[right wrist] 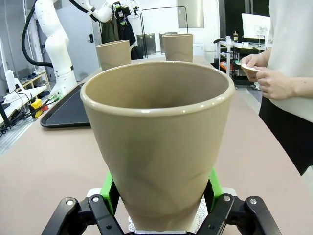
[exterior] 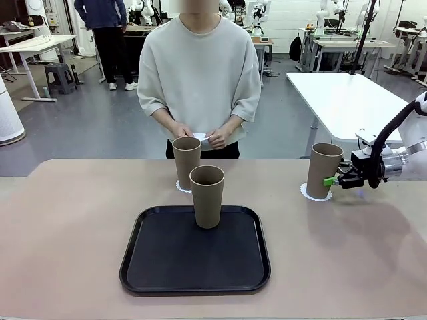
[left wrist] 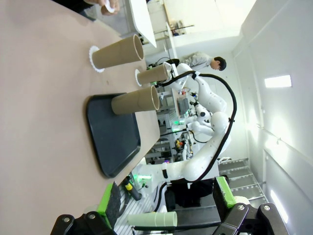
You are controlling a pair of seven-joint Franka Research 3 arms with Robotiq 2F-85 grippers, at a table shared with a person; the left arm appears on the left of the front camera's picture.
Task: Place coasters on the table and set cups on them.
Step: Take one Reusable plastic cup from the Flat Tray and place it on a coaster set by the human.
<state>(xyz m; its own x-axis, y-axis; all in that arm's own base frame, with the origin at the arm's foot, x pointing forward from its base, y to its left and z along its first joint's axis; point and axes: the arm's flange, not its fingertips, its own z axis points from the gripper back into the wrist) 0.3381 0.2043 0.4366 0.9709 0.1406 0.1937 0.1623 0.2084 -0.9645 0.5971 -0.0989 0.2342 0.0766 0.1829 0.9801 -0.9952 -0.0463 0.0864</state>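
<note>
My right gripper (exterior: 332, 179) flanks the cup (exterior: 323, 168) standing on its coaster (exterior: 305, 193), right side of the table (exterior: 373, 260); can't tell if pads (exterior: 329, 180) clamp it. Left gripper (left wrist: 166, 197) gapes empty. I'd spread wide, back straight out, no tipping

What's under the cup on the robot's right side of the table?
A white scalloped coaster: its lacy edge shows around the base of the cup. Its middle is covered by the cup.
</note>
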